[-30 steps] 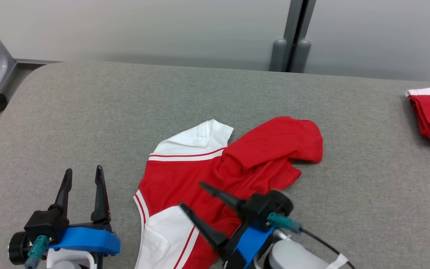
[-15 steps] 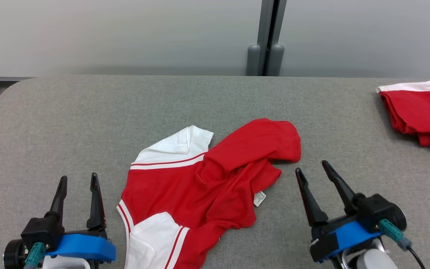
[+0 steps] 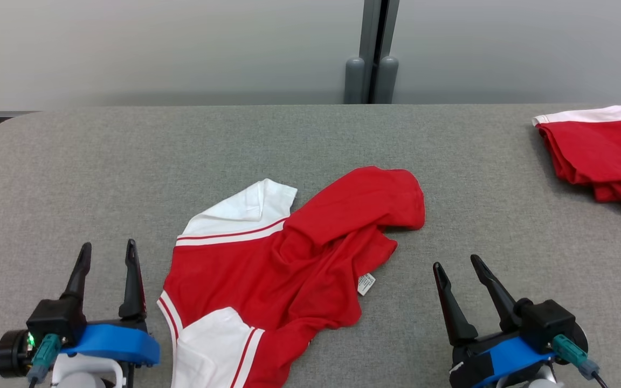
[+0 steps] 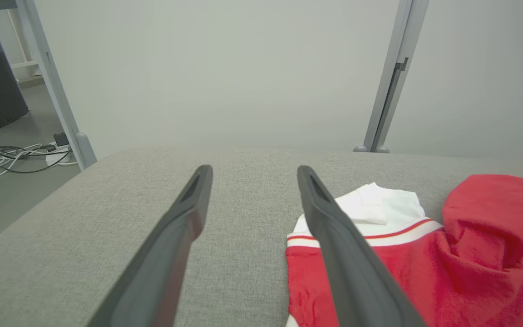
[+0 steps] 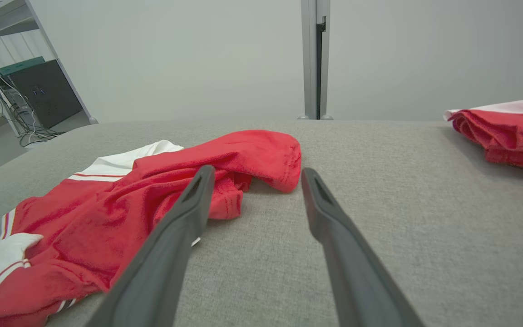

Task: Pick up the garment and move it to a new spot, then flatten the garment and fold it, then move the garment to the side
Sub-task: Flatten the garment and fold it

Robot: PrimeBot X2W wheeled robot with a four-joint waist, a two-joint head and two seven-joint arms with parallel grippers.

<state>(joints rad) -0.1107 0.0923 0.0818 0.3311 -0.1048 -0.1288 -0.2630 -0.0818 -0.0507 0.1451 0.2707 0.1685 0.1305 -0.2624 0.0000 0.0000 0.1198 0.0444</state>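
The left gripper (image 3: 107, 244) and right gripper (image 3: 455, 261) are being held spread over bare grey felt tabletop (image 3: 127, 156), flanking the crumpled red-and-white fabric garment (image 3: 289, 258).

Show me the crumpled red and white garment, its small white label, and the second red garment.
Crumpled red and white garment (image 3: 299, 264): head view, red middle panel.
Small white label (image 3: 366, 283): head view, centre of the tag.
Second red garment (image 3: 601, 151): head view, its red body.

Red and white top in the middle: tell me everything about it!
The garment is soft-looking red cloth with white panels, red stripes and a small white label. It lies crumpled, one part folded over itself, at the front middle of the grey table. Only the table touches it.
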